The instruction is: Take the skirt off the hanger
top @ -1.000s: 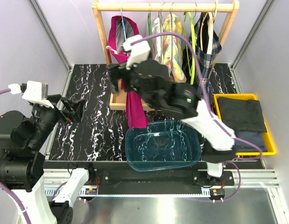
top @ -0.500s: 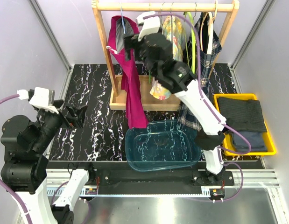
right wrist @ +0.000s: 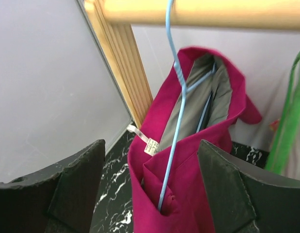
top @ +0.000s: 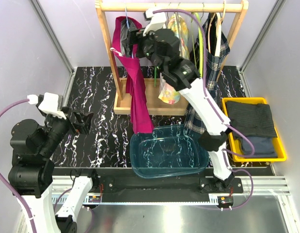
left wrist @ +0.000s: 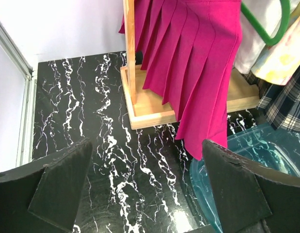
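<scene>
Skirt (right wrist: 188, 160) on a blue hanger (right wrist: 176, 121) hangs just ahead of the right tool (right wrist: 150, 180), between its spread fingers; white tag (right wrist: 147, 143) unreadable. Left tool (left wrist: 147, 179) gapes wide above the bench (left wrist: 91, 121).

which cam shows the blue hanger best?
Right wrist: the blue hanger fills the frame, hook over the wooden rail, wire inside the pink skirt. Top external shows only its hook; left wrist shows none.

The skirt (top: 136, 94) hangs on the rack (top: 171, 7) behind the tub (top: 169, 151).
</scene>
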